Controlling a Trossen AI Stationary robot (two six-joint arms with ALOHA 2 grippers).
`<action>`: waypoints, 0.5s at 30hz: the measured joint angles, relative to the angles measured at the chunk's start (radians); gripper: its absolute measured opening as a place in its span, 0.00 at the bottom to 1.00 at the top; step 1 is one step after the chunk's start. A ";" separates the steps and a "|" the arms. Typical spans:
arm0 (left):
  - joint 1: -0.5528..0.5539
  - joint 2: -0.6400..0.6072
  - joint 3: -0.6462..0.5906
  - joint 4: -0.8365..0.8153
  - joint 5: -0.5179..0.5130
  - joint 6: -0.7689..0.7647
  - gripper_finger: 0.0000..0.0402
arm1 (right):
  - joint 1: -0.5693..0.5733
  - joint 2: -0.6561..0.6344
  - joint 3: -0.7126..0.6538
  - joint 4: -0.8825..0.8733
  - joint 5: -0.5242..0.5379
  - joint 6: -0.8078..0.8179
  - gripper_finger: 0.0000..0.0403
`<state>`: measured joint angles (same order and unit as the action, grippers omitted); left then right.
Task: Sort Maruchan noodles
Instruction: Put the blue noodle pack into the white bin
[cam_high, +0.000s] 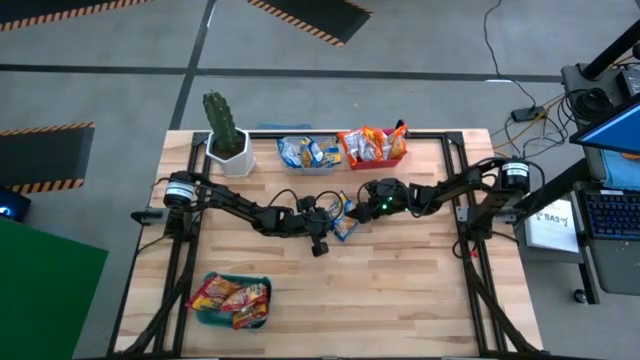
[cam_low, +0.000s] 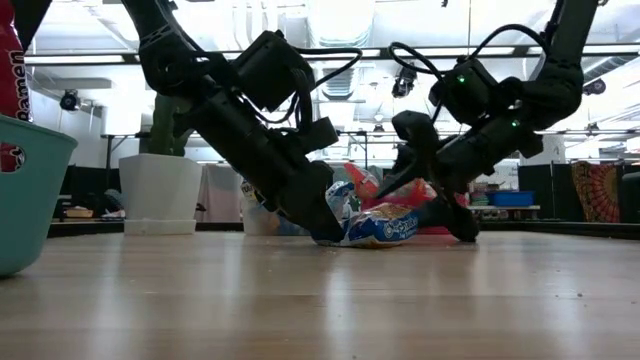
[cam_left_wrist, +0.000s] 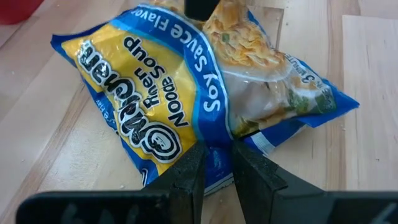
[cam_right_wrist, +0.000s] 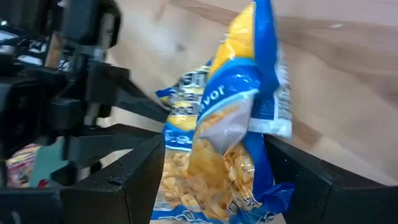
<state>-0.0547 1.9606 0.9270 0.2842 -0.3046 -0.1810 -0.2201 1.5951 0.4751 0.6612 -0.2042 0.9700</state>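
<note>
Mid-bench, a blue noodle packet (cam_left_wrist: 205, 93) is pinched at its edge by the left gripper (cam_left_wrist: 216, 168), jaws narrow; the right gripper (cam_right_wrist: 211, 180) straddles it, jaws wide. Light, crinkly, slippery, brittle inside: better held by the seam.

Two black jointed arms (cam_high: 250, 210), looped black cables, silver shoulder motors, green indicator lights

two dark arms descend from above onto the wooden table (cam_low: 320, 300) and meet at mid-table. between them a blue-and-yellow noodle packet (cam_low: 385, 226) lies on the surface. the left gripper (cam_low: 322, 222) is pressed against one end of it; the right gripper (cam_low: 440, 200) straddles the other end. a teal bin (cam_low: 25, 190) stands at the near edge, a white pot (cam_low: 160, 192) farther back.
</note>
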 joint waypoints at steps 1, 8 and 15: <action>0.000 0.000 0.000 0.000 0.000 0.000 0.15 | 0.001 0.005 0.007 0.005 -0.005 0.000 0.62; 0.000 0.000 0.000 0.003 0.000 0.000 0.15 | 0.010 0.058 0.047 0.010 0.001 -0.028 0.58; 0.000 0.000 0.000 0.005 0.000 0.000 0.15 | 0.012 0.068 0.058 0.011 0.020 -0.060 0.45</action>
<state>-0.0547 1.9610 0.9268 0.2887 -0.3046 -0.1810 -0.2081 1.6634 0.5331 0.6720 -0.1840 0.9104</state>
